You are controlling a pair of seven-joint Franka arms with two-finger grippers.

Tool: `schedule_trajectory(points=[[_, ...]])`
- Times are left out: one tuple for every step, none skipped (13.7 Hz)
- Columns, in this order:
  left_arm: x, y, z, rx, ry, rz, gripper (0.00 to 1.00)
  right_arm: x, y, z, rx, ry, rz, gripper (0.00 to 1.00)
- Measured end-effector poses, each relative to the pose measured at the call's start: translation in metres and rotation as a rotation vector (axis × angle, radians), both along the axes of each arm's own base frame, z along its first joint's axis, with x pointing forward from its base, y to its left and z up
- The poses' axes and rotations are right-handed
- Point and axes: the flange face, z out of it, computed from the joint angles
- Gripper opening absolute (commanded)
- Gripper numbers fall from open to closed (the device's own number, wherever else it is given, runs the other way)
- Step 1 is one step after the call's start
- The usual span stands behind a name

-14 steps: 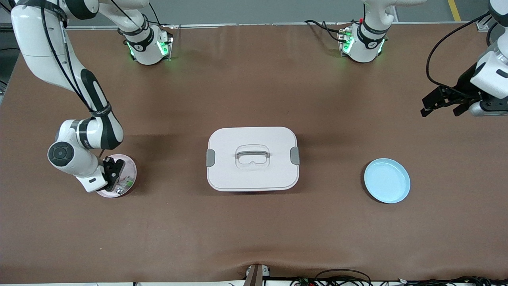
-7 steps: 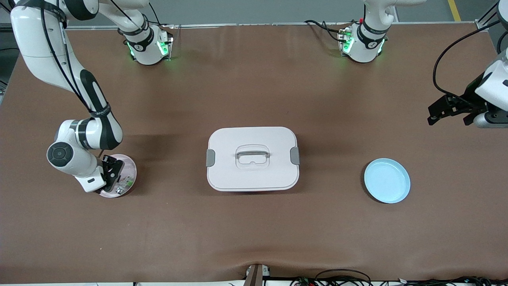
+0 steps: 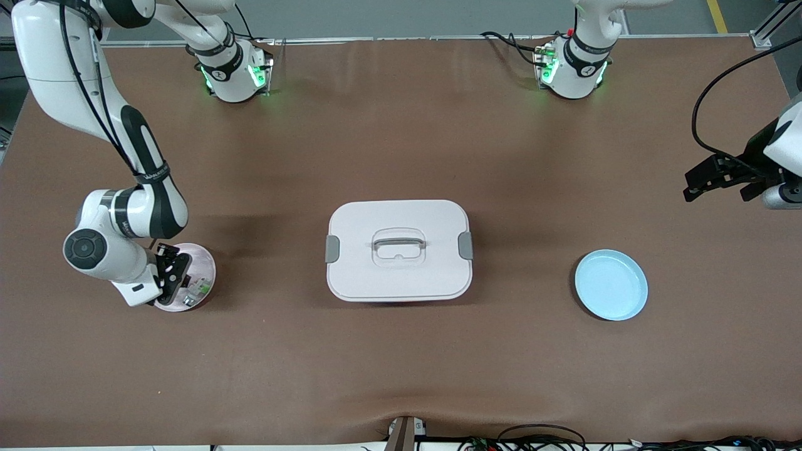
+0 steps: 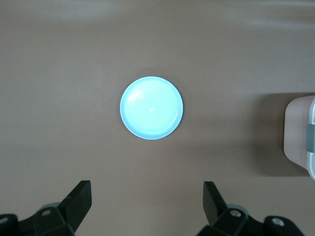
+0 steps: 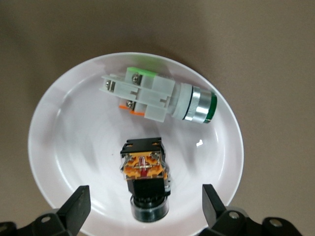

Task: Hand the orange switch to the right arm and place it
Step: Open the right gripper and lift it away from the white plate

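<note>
The orange switch [image 5: 143,172], a black block with an orange top, lies on its side in a small pink plate [image 3: 208,266] toward the right arm's end of the table. My right gripper [image 5: 145,194] hangs just over that plate [image 5: 49,123], open, one finger on each side of the switch and neither touching it. In the front view the right gripper [image 3: 170,275] covers part of the plate. My left gripper [image 3: 711,181] is open and empty, up in the air at the left arm's end of the table; its wrist view shows the light-blue plate on the tabletop beyond the fingers of the left gripper [image 4: 146,189].
A white-and-green component [image 5: 152,96] shares the pink plate, beside the orange switch. A white lidded box [image 3: 398,250] with a handle sits mid-table. An empty light-blue plate [image 3: 611,285] lies toward the left arm's end, also seen as the blue plate [image 4: 151,108] in the left wrist view.
The left arm has drawn back toward its end of the table. The right arm has risen slightly, its gripper staying over the pink plate.
</note>
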Motion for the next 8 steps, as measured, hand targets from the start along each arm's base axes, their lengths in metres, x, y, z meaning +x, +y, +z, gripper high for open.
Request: schedule_trajectory(points=[[0.0, -0.001, 0.0, 0.0, 0.004, -0.001, 1.0, 0.003, 0.001, 0.012, -0.003, 0.01, -0.018, 1.0], [-0.001, -0.001, 0.0, 0.0, 0.009, -0.002, 1.0, 0.006, 0.003, 0.025, -0.006, 0.02, -0.031, 1.0], [-0.001, -0.001, 0.0, 0.0, 0.012, -0.002, 1.0, 0.009, 0.006, 0.038, -0.01, 0.033, -0.043, 1.0], [-0.001, -0.001, 0.0, 0.0, 0.013, -0.002, 1.0, 0.013, 0.009, 0.053, -0.014, 0.048, -0.055, 1.0], [-0.002, -0.001, 0.0, 0.0, 0.012, -0.002, 1.0, 0.017, 0.011, 0.067, -0.019, 0.058, -0.067, 1.0], [-0.002, -0.001, 0.001, 0.0, 0.012, -0.002, 1.0, 0.021, 0.012, 0.08, -0.023, 0.065, -0.074, 1.0], [-0.002, -0.001, 0.001, 0.0, 0.013, -0.003, 1.0, 0.025, 0.012, 0.092, -0.026, 0.069, -0.081, 1.0], [-0.002, -0.001, 0.0, 0.001, 0.019, -0.004, 1.0, 0.028, 0.011, 0.102, -0.03, 0.069, -0.098, 1.0]])
